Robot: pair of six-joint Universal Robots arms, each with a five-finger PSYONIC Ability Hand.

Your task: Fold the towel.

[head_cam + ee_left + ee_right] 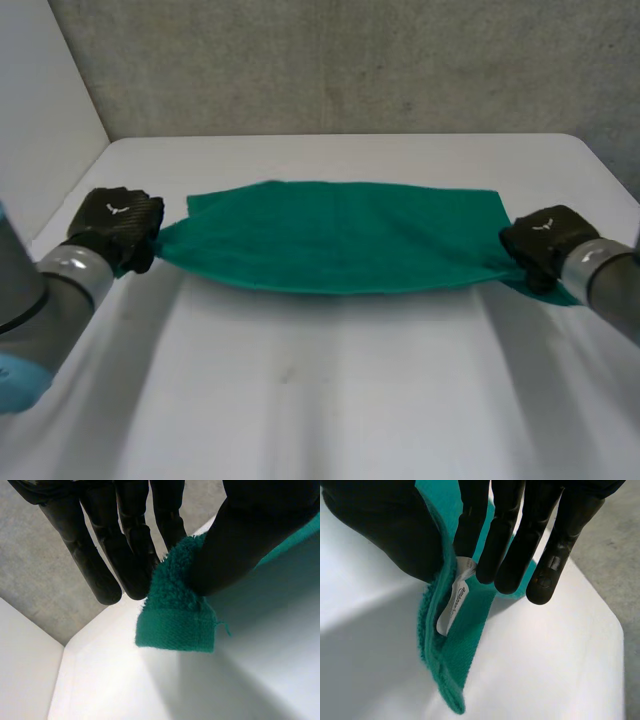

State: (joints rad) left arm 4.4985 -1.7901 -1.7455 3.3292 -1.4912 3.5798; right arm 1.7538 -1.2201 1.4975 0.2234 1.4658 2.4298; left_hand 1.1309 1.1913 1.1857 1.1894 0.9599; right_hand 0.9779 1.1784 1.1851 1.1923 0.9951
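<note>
White table (330, 400) carries the work, and the green terry towel (340, 235) spans most of its width, strung between the two hands with its near edge raised and sagging slightly in the middle. Its far edge looks to lie on or close to the surface. Holding it by opposite ends keeps the cloth spread flat, which I judge is meant to let the near edge be carried over onto the far one for a fold. The left hand (115, 225) pinches its hemmed corner (175, 625) between thumb and straight fingers (125, 555). The right hand (545, 240) clamps the other end the same way, its thumb (385, 530) pressing the cloth beside a small white sewn-in label (452, 607).
</note>
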